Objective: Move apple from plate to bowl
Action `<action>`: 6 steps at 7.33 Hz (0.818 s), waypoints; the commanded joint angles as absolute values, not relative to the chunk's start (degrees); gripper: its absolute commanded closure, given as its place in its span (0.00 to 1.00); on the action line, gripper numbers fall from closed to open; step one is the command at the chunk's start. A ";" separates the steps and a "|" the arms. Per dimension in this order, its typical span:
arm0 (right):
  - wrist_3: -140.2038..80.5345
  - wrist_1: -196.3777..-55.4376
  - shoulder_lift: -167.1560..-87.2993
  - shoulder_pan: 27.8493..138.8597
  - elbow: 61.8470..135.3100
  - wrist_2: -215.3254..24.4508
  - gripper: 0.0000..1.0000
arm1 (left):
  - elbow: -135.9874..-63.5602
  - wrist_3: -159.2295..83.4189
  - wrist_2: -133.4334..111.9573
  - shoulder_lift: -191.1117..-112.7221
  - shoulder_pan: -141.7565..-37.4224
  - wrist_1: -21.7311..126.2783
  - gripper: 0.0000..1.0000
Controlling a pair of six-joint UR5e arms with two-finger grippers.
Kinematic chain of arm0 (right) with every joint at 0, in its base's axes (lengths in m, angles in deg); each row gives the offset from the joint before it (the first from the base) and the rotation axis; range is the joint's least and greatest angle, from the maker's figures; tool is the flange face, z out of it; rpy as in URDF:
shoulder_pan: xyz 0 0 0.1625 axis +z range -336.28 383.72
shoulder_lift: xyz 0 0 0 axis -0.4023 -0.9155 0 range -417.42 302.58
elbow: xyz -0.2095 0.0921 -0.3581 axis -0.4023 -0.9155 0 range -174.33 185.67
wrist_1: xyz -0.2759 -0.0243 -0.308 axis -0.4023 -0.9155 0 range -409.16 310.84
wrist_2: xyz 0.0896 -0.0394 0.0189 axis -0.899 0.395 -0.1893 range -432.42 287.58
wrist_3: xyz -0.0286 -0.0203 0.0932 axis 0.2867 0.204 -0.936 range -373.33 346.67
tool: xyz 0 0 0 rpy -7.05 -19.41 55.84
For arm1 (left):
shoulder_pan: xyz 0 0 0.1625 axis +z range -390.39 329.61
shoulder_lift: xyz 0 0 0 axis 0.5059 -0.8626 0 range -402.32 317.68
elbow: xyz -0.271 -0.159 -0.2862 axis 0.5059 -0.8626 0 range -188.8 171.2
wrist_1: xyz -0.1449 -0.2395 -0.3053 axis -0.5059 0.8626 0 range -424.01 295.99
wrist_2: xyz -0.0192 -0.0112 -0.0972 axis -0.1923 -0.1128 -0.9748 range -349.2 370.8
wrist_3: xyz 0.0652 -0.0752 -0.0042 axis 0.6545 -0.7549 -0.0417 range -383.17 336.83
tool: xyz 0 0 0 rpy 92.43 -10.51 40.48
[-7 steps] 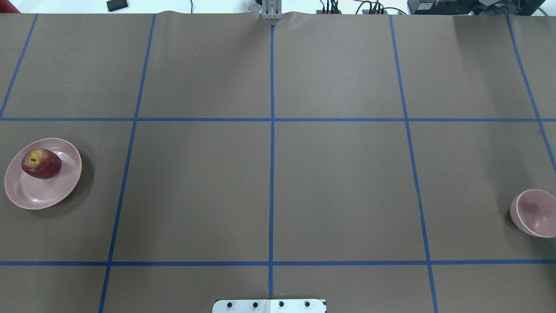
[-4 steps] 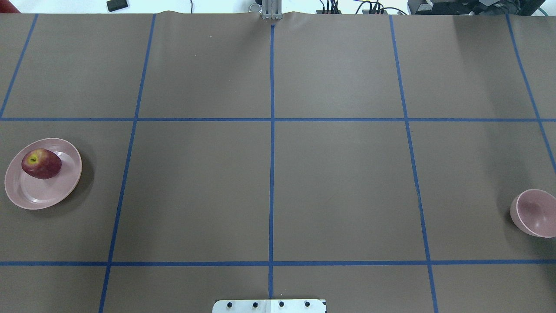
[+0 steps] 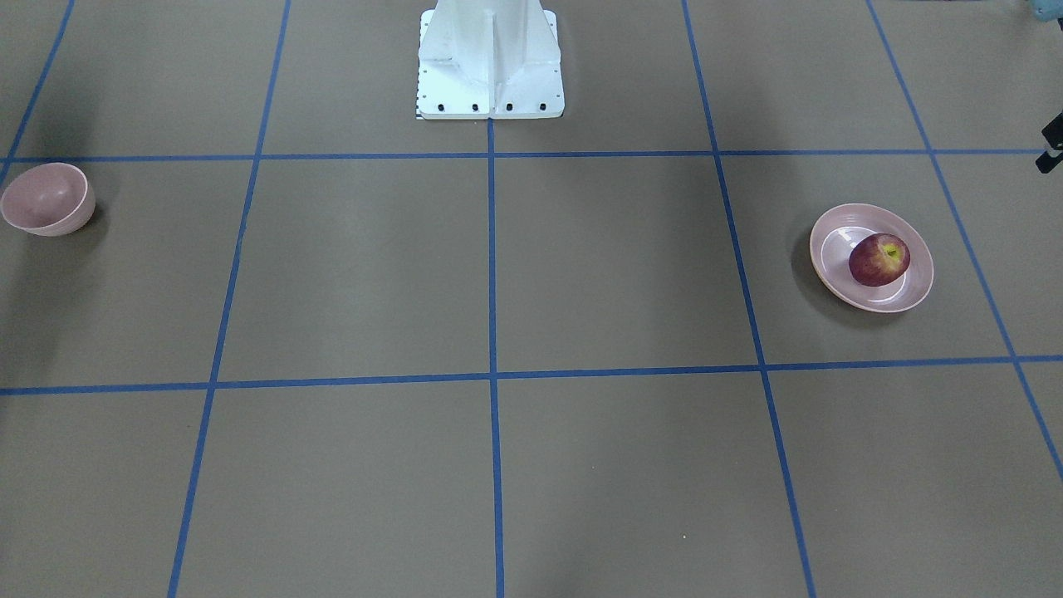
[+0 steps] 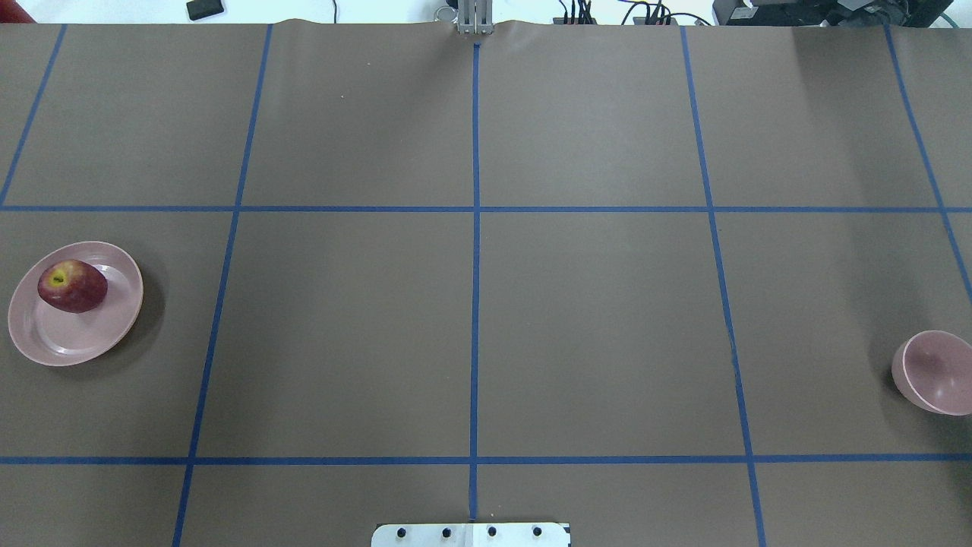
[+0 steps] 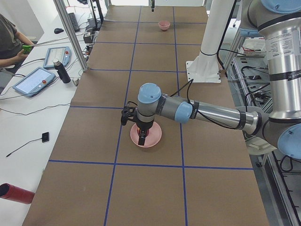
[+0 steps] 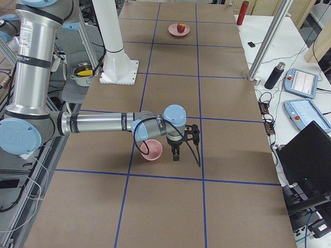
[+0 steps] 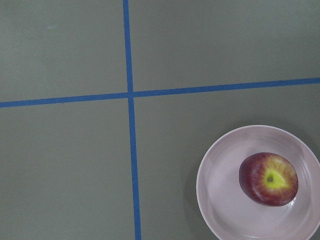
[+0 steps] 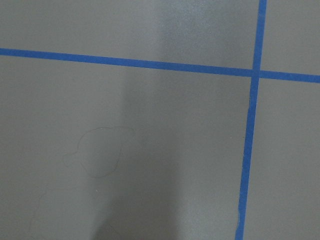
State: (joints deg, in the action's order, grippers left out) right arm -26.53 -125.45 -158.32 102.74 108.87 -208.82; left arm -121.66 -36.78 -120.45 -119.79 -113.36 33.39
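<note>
The dark-red apple (image 4: 72, 286) lies on the far part of the pale-pink plate (image 4: 83, 338) at the table's left edge. Both show in the front view, apple (image 3: 879, 259) on plate (image 3: 839, 241), and in the left wrist view, apple (image 7: 268, 179) on plate (image 7: 225, 170). The small pink bowl (image 4: 938, 372) stands empty at the right edge. My left gripper (image 5: 141, 141) hangs above the plate (image 5: 153, 136). My right gripper (image 6: 176, 156) hangs beside the bowl (image 6: 151, 150). The left one is open; I cannot tell whether the right one is open or shut.
The white robot base (image 3: 490, 58) stands at the near middle edge. Blue tape lines (image 4: 474, 304) grid the brown table. A side bench holds tablets, a dark bottle (image 5: 61, 71) and a red can (image 5: 14, 193). The right wrist view shows only table.
</note>
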 commanded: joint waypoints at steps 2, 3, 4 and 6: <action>-25.82 -125.45 -158.93 102.74 108.86 -208.91 0.00 | -121.22 -36.80 -120.51 -119.75 -113.36 33.46 0.02; -25.99 -124.32 -161.63 102.82 108.85 -209.61 0.00 | -121.30 -36.80 -120.51 -119.67 -113.36 33.55 0.02; -26.42 -117.17 -163.14 102.30 108.33 -209.87 0.00 | -121.30 -36.80 -121.99 -119.67 -113.36 33.73 0.02; -26.78 -108.77 -167.37 98.98 106.76 -209.96 0.00 | -121.30 -36.80 -122.97 -119.49 -113.36 33.73 0.02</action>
State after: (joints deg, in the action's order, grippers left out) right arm -26.64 -113.57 -165.48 101.35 107.93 -209.83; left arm -121.30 -36.80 -122.44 -119.59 -113.36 33.70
